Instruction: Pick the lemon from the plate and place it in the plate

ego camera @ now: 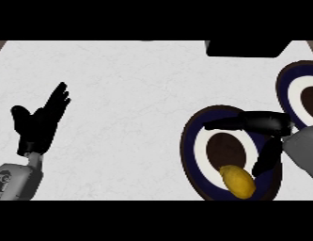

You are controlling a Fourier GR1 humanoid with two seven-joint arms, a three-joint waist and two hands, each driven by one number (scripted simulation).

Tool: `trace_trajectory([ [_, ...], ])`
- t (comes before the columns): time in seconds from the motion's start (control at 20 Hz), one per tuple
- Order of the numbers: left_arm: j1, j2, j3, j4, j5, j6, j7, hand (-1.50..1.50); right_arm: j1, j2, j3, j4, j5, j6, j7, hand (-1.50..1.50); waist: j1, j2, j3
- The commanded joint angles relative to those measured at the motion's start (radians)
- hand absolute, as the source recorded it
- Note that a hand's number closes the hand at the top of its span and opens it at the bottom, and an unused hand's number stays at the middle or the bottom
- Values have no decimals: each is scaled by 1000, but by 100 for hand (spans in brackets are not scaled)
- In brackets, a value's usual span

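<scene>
The big white marble counter top (131,94) holds two round plates. The near dark blue plate with a white ring and brown middle (199,141) has the lemon on it. The second plate, with the same blue, white and brown rings (291,89), sits just beside it, at the right edge of the view. A black boxy thing (247,48) is at the far edge of the counter.

The robot's right hand (264,123) hangs over the near plate. Its fingers are spread and hold nothing. One finger points down next to the lemon. The left hand (39,123) rests open over the left side of the counter, fingers up, well away from the plates.

The small yellow oval lemon (238,180) lies flat on the near rim of the near plate. Its long way runs from far to near, tipped a little to the right at the near end.

I think the grab comes next. The hand should come down with thumb on one long side of the lemon and fingers on the other. Squeezing across the short way should stop it from rolling. Then lift it up well clear before moving it over to the second plate.
</scene>
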Motion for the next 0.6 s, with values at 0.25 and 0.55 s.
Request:
trace_trajectory([
  [0.25,6,-22,1,-19,-17,9,34,0,-70,32,179,52,178,14,-172,-150,-5,-3,-1],
  [0.55,60,-29,4,-30,-26,-10,-12,0,-87,45,254,112,211,-14,-222,-150,-1,-5,-2],
])
